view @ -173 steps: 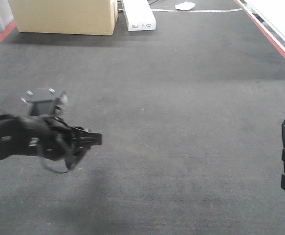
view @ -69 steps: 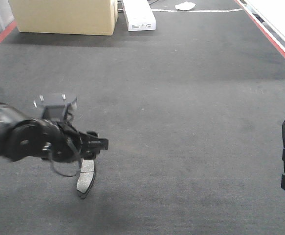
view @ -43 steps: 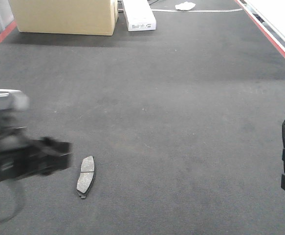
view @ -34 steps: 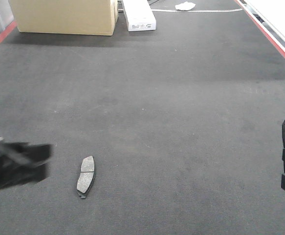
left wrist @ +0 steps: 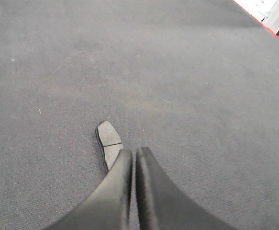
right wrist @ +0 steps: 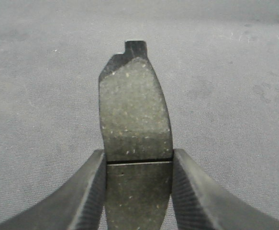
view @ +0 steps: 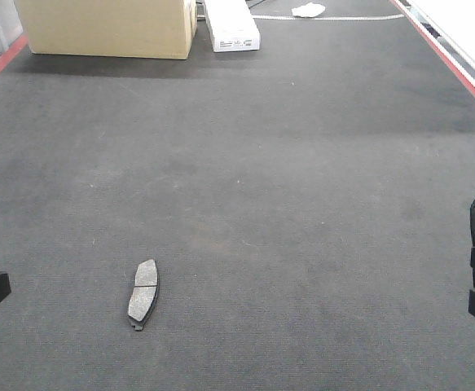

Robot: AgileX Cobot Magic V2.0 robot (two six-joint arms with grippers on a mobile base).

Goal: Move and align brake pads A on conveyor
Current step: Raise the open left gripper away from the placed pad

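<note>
Belt (view: 318, 179) holds loose pad (view: 143, 293) at 7 o'clock, ahead of closed, empty left gripper (left wrist: 133, 153); right gripper (right wrist: 139, 159), 3 o'clock, clamps second pad (right wrist: 134, 110) at its groove, apt for something likely stiff and dense.

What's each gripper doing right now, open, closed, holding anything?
Left gripper: closed, holding nothing.
Right gripper: closed on a brake pad.
</note>
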